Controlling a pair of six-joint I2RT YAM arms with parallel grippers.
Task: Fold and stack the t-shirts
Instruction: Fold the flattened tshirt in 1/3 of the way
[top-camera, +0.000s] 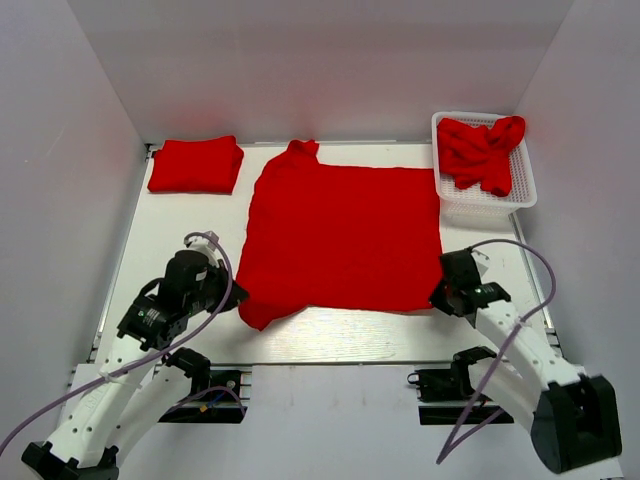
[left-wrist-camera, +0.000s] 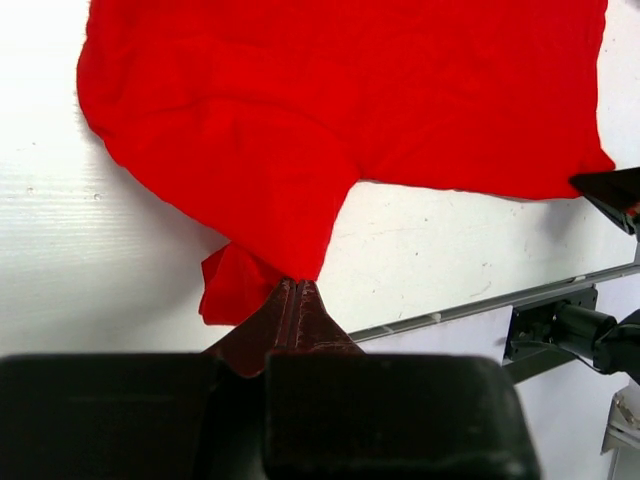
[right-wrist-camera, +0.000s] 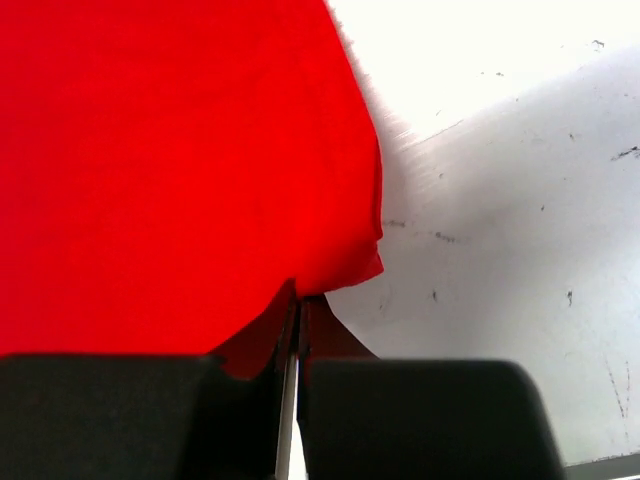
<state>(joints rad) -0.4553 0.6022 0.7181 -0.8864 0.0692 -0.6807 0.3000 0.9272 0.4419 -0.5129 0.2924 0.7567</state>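
At the far right corner of the table (top-camera: 340, 335) stands a white mesh basket (top-camera: 486, 211) holding crumpled red cloth (top-camera: 482, 152); how many shirts that makes I cannot tell. At the far left lies one folded t-shirt (top-camera: 197, 165). Between them, one spread t-shirt (top-camera: 345, 235) covers the middle of the table, close to both. Both arms reach over the near edge, wrists angled toward the cloth. The left gripper (left-wrist-camera: 296, 292) is pinched tight on the shirt's near-left corner, and the right gripper (right-wrist-camera: 298, 302) is clamped on its near-right corner. Two arms, two grips, one basket.
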